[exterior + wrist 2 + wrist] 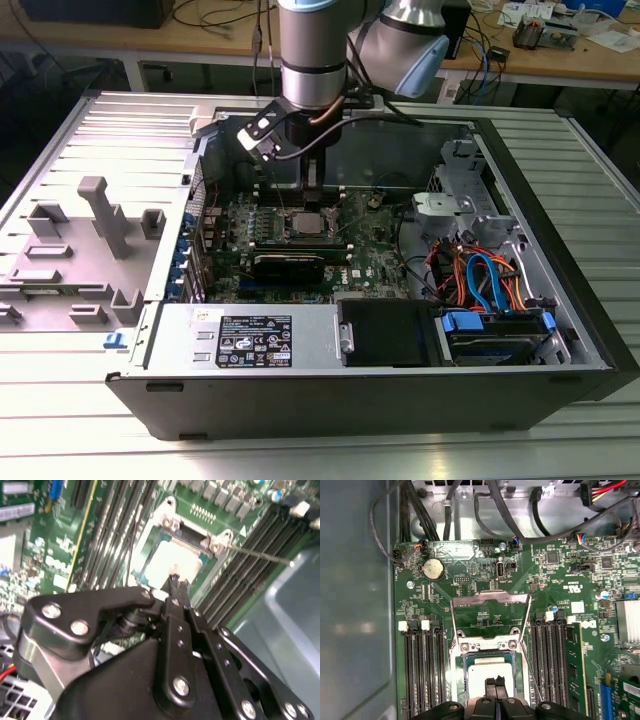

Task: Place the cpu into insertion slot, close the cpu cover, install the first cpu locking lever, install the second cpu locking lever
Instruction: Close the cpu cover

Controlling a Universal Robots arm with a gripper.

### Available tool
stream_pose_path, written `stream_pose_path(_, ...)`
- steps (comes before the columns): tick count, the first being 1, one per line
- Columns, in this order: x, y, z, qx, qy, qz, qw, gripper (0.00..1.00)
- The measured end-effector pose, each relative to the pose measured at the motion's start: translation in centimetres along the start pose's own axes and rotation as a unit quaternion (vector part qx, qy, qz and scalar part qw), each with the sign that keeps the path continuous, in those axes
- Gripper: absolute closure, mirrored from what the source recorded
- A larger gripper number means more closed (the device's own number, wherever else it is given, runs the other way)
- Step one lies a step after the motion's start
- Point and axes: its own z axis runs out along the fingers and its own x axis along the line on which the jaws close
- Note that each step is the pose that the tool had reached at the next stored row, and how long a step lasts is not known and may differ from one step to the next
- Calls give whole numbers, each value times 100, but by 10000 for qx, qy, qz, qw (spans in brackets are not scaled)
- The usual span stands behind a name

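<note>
end effector clenched on nothing, tips directly over the cpu, which lies flat in the insertion slot; cpu cover is flipped open, lying straight past its hinge edge from the tips.

Item: my one arm, silver-grey, wrist pointing straight down in the exterior view. Gripper, black, hanging vertical. Its two slim fingers are drawn together at the tips in both wrist views.
</note>
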Motion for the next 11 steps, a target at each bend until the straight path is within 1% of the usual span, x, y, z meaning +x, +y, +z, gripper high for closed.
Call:
stream_pose_path(4,-5,27,-86,0,0,0,10000,89)
stream_pose_path(5,-3,44,-89,3,1,0,10000,89)
stream_pose_path(8,-1,103,-87,48,-3,-3,10000,89)
stream_pose_path(11,0,146,-94,65,-5,-4,10000,89)
